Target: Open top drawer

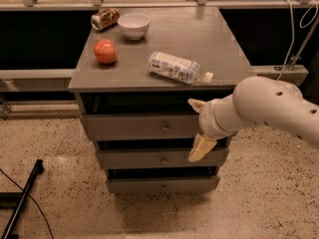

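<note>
The top drawer (129,126) is the widest grey front of the cabinet, just under the tabletop, and looks closed. Its small brass knob (164,129) sits at the centre. My gripper (197,127) is open, with one tan finger above and one below, spread vertically. It hovers in front of the right part of the top drawer, a little right of the knob. The lower finger (200,148) hangs over the gap above the middle drawer. The white arm reaches in from the right and hides the drawer's right end.
On the cabinet top (199,34) lie a plastic bottle (177,67), a red apple (105,51), a white bowl (133,25) and a tipped can (104,19). The middle drawer (144,159) and bottom drawer (149,185) are below. A black bar (22,198) lies on the floor at left.
</note>
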### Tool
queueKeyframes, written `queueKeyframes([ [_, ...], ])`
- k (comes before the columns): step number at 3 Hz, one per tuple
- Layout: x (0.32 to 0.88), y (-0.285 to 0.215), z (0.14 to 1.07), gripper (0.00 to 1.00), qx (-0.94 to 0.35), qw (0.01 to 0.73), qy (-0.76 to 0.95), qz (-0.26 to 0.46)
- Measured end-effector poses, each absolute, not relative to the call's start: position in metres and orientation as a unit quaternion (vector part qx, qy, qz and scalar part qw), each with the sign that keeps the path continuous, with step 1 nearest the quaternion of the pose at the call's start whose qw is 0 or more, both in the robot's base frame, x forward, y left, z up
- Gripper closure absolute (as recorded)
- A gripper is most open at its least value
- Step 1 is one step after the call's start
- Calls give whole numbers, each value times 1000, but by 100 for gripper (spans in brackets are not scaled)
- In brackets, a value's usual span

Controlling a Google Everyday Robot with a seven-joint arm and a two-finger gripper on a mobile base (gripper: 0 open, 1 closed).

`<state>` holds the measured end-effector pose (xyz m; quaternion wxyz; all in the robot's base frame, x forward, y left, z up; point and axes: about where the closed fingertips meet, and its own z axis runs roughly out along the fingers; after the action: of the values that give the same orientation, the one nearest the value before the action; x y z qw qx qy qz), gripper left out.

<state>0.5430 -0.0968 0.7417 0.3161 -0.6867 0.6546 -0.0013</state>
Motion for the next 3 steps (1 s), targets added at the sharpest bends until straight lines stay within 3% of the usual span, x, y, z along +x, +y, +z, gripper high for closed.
queueKeyframes([
  [2, 545, -92, 734, 0, -715, 272, 643, -22],
  [3, 586, -106, 708, 0, -736, 209, 640, -68],
])
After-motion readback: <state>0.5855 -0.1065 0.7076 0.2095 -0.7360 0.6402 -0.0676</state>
